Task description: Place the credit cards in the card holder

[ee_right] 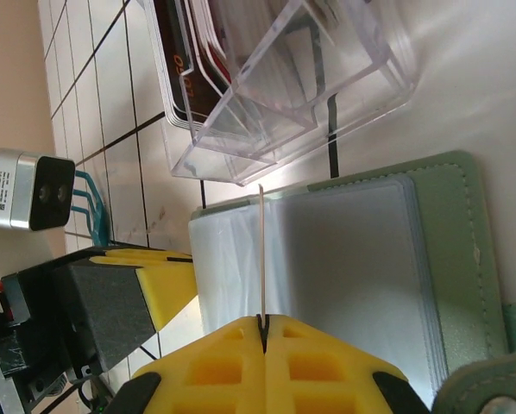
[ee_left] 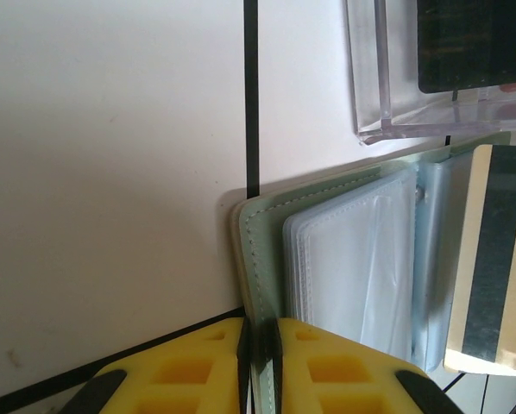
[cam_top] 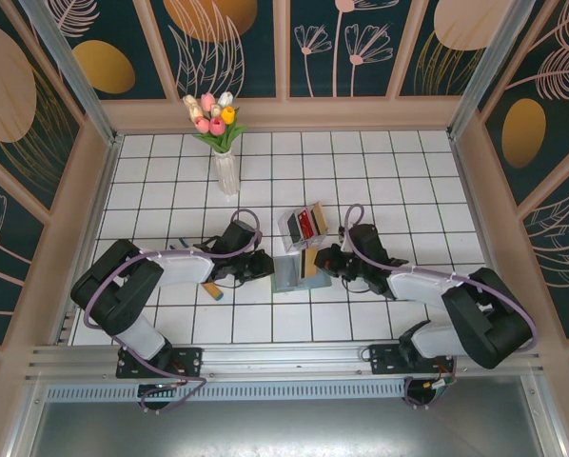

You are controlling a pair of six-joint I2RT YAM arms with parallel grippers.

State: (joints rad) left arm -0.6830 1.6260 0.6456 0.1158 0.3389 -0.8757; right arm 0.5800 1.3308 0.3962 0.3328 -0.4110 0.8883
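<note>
The sage-green card holder (cam_top: 286,274) lies open on the tiles between my two arms. My left gripper (ee_left: 260,328) is shut on the edge of its cover (ee_left: 262,250), with the clear inner pockets (ee_left: 353,267) fanned beside it. My right gripper (ee_right: 264,319) is shut on a tan credit card (ee_right: 262,250), seen edge-on and standing upright over the open pockets (ee_right: 353,276). The left wrist view shows that card's face, tan with a dark stripe (ee_left: 491,259). From above, the left gripper (cam_top: 264,266) and right gripper (cam_top: 324,259) flank the holder.
A clear plastic box (cam_top: 304,226) holding dark red cards (ee_right: 185,60) stands just behind the holder. A small yellow stick-like object (cam_top: 211,288) lies on the tiles under the left arm. A vase of tulips (cam_top: 225,162) stands at the back left.
</note>
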